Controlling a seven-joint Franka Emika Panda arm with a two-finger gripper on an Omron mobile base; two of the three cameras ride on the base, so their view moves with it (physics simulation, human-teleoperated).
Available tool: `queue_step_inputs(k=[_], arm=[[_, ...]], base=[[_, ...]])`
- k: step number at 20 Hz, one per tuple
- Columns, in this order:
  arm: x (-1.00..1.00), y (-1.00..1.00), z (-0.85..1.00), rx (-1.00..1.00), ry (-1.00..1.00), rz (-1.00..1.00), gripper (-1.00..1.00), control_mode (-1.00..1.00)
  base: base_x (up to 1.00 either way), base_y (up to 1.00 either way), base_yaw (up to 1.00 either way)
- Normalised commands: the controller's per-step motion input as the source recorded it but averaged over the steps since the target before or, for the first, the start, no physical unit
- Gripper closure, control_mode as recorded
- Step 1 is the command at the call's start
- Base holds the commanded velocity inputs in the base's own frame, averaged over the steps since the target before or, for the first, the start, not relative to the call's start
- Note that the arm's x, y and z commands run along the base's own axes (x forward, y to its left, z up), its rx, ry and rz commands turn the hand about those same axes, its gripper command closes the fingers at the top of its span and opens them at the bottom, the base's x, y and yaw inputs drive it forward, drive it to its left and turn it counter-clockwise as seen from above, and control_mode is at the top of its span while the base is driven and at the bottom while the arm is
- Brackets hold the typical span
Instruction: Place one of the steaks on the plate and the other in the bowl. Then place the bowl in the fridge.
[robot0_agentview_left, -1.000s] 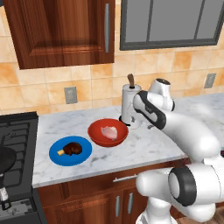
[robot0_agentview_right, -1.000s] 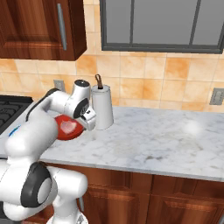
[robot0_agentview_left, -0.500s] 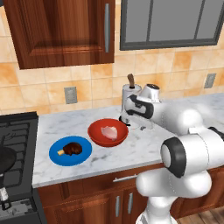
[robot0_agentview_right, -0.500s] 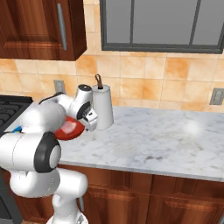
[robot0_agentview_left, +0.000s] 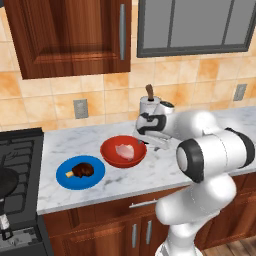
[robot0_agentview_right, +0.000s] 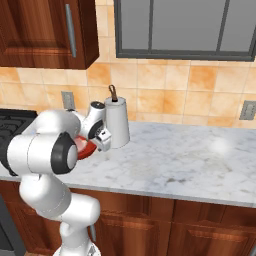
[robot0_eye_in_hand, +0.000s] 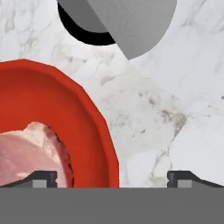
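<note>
The red bowl (robot0_agentview_left: 111, 152) sits on the marble counter with the pale pink steak (robot0_agentview_left: 125, 150) lying in it. To its left, the dark brown steak (robot0_agentview_left: 83, 170) lies on the blue plate (robot0_agentview_left: 65, 177). My gripper (robot0_agentview_left: 146, 142) hangs open just above the bowl's right rim, in front of the paper towel roll. In the hand view the gripper (robot0_eye_in_hand: 113, 179) straddles that rim: the bowl (robot0_eye_in_hand: 65, 109) and the pink steak (robot0_eye_in_hand: 30, 153) lie on the left, bare marble on the right. From the right, my arm (robot0_agentview_right: 102, 141) hides most of the bowl (robot0_agentview_right: 86, 150). The fridge is out of view.
A white paper towel roll (robot0_agentview_left: 150, 107) on a stand rises right behind the hand, also seen as the roll (robot0_agentview_right: 117, 122). The black stove (robot0_agentview_left: 20, 150) with a dark pan (robot0_agentview_left: 5, 181) lies left of the counter. Wooden cabinets hang overhead.
The hand has slid left from beside the paper towel roll to the bowl's right rim, and the elbow has swung forward. The jaws stayed open; bowl, plate and steaks have not moved.
</note>
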Motion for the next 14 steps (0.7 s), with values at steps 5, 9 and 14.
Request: queue_step_inputs(k=[5, 9, 14], arm=[[0.25, 0.0, -0.29, 0.0, 0.0, 0.07, -1.0, -1.0], [0.37, 0.09, -0.28, 0.0, 0.0, 0.05, -1.0, -1.0], [0.28, 0.04, -0.27, 0.0, 0.0, 0.04, -1.0, -1.0]], base=[[0.0, 0.0, 0.0], [0.0, 0.0, 0.0], [0.0, 0.0, 0.0]])
